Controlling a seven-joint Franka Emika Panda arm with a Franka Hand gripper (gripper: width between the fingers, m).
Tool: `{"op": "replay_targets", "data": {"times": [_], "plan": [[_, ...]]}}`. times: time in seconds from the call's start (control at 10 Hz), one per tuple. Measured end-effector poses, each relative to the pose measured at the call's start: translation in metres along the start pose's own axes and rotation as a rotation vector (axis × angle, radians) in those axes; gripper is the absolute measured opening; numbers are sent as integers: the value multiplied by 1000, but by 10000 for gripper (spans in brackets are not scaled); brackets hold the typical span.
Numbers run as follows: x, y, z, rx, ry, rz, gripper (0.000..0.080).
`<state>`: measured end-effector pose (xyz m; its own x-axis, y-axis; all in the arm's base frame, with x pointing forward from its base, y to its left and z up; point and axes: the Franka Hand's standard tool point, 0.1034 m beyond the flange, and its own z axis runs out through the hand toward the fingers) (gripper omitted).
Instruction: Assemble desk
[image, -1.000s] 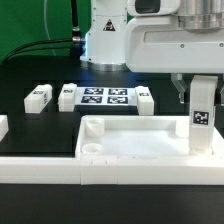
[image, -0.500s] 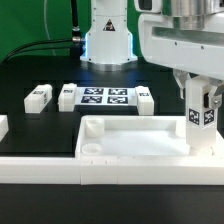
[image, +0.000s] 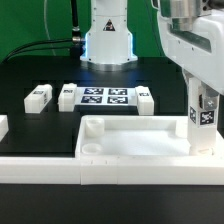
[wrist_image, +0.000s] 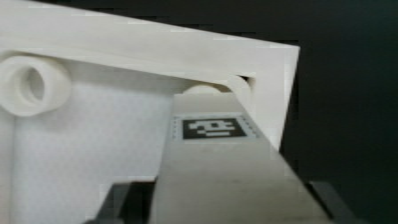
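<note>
Exterior view: the tabletop (image: 135, 138) lies flat on the black worktop (image: 40, 128), just below centre toward five o'clock, open side up, with its raised rim all round. One round corner socket (image: 92, 146) shows at its seven o'clock corner. At three o'clock the claw (image: 205, 98) reaches down from above, clamped on the held leg (image: 206, 122). This leg stands upright with its tag facing the camera, and its lower end sits at the tabletop's three o'clock end, level with the rim. We cannot tell whether it is seated in a socket. In the wrist view, the held leg (wrist_image: 222, 150) runs out between two dark fingers (wrist_image: 128, 205) that press its sides. Its tagged end lies over a corner of the tabletop (wrist_image: 125, 110), where a rounded socket edge shows just past it, and another socket (wrist_image: 31, 85) stands well apart along the same wall. Back in the exterior view, three legs lie flat around ten o'clock of centre. The far-left leg (image: 38, 96) lies apart from the others, while the second leg (image: 68, 97) and the third leg (image: 145, 99) lie just beside the marker board (image: 105, 97), one on either side. A long white rail (image: 60, 166) crosses at six o'clock, touching the tabletop's near side.
</note>
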<state>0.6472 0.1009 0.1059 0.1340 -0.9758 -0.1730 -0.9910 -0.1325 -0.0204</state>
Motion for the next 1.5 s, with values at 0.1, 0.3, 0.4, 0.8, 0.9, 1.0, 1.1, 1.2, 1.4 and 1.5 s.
{"op": "replay_targets", "data": {"times": [0.1, 0.3, 0.4, 0.8, 0.9, 1.0, 1.1, 1.2, 1.4, 1.5], "plan": [[0, 0, 0, -1, 0, -61, 466], [-4, -1, 0, 0, 0, -215, 583], [-4, -1, -1, 1, 0, -323, 636], [-4, -1, 0, 0, 0, -605, 649], [-3, -1, 0, -2, 3, -716, 649], [-2, -3, -3, -13, 18, -871, 649], [-3, -4, -5, -16, 20, -953, 649], [-4, -4, -7, -15, 22, -1029, 649], [-3, -4, -7, -16, 22, -1237, 649], [-3, -4, -8, -19, 24, -1309, 649]]}}
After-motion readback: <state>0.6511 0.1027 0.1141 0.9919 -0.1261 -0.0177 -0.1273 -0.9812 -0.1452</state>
